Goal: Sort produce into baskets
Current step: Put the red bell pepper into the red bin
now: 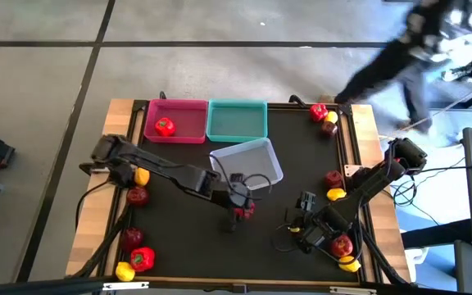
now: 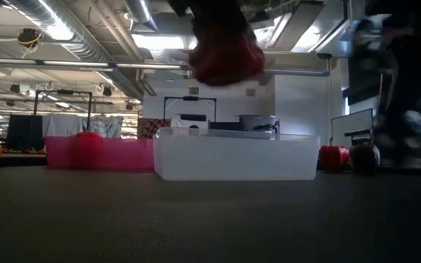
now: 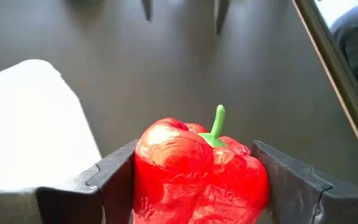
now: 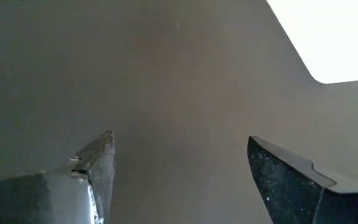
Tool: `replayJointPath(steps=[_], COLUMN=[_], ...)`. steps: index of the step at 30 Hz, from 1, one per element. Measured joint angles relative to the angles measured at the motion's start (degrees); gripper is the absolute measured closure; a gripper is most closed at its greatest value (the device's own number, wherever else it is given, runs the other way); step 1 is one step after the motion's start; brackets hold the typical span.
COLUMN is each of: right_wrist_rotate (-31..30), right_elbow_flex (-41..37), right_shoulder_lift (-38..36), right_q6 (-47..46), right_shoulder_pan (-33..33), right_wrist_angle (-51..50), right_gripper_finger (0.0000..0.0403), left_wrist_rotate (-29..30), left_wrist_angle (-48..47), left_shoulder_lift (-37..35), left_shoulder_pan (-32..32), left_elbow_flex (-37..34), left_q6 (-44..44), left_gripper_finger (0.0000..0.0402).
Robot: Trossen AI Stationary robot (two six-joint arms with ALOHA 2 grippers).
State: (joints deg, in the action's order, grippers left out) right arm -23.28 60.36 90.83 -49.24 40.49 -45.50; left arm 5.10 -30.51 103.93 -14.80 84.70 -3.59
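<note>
Black table top (image 1: 179, 213) shows I have hardly begun: one pepper (image 1: 165, 126) sits in the pink basket (image 1: 188, 107) at upper left, my left gripper (image 3: 197, 186) pinches another pepper (image 3: 199, 171) mid-frame, right gripper (image 4: 179, 171) spread, most produce still scattered.

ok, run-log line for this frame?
left pincer: shut on red bell pepper, lifted beside grey-white basket | right pincer: open, empty, over mat | pink basket: one pepper inside | teal basket: empty

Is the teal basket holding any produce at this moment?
No, in the high view the teal basket shows only its bare floor, while the pink basket beside it holds one red pepper.
</note>
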Motion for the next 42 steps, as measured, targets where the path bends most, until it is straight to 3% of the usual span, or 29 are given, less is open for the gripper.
replayJointPath(steps=[9, 16, 25, 33, 42], right_wrist_rotate=[-6.2, -8.5, -13.6, -17.3, -17.2], right_elbow_flex=[0.0, 0.0, 0.0, -3.1, -7.4], right_shoulder_lift=[0.0, 0.0, 0.5, 0.5, 0.5], right_q6=[-0.1, -1.4, -1.9, -3.6, -5.9], right_shoulder_pan=[0.0, -1.2, -2.9, -4.7, -4.5], right_wrist_angle=[2.7, 2.2, 2.2, 4.2, 9.3], right_gripper_finger=[0.0112, 0.0112, 0.0112, 0.0111, 0.0111], left_wrist_rotate=[6.0, 13.0, 22.7, 24.2, 24.4], left_wrist_angle=[-7.0, 0.5, 16.5, 27.2, 28.2], left_shoulder_lift=[-11.7, -24.8, -39.1, -39.6, -39.7], left_shoulder_pan=[-0.4, 0.5, 7.7, 19.1, 30.4], left_elbow_flex=[-2.6, -17.1, -34.4, -41.9, -43.0], left_q6=[-0.5, -4.3, -10.0, -10.4, -11.3], left_gripper_finger=[0.0134, 0.0134, 0.0133, 0.0133, 0.0133])
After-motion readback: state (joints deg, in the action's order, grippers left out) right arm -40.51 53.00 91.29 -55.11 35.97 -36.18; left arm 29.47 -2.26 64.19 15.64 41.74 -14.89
